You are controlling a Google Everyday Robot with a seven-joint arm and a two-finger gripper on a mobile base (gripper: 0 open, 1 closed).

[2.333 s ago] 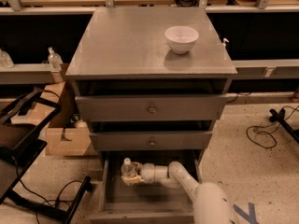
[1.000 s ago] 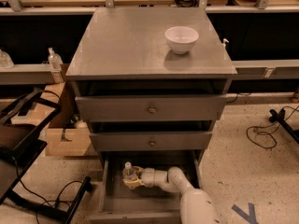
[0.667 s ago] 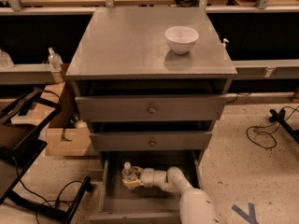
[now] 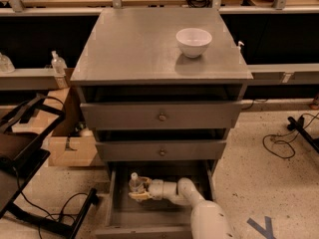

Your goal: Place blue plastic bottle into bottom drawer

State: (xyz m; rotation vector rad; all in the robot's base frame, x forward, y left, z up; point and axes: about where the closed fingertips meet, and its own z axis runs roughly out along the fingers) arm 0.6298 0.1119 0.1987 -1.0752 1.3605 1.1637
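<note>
One bowl [image 4: 194, 42] sits on the table [image 4: 134, 49]. Below it, the bottom drawer [image 4: 147, 214] is pulled open. Inside, toward its left side, the bottle [image 4: 134, 182] stands upright with its white cap up. The tool [image 4: 140, 189] reaches in from the right, its fingers opening around the bottle's lower part.

High frontal view down on cabinet [image 4: 129, 49] (gripper [image 4: 138, 189] inside bottom drawer [image 4: 149, 217]).

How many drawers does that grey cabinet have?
3: the top drawer, the middle drawer under it, and the open bottom drawer, where the gripper is right by a bottle.
</note>
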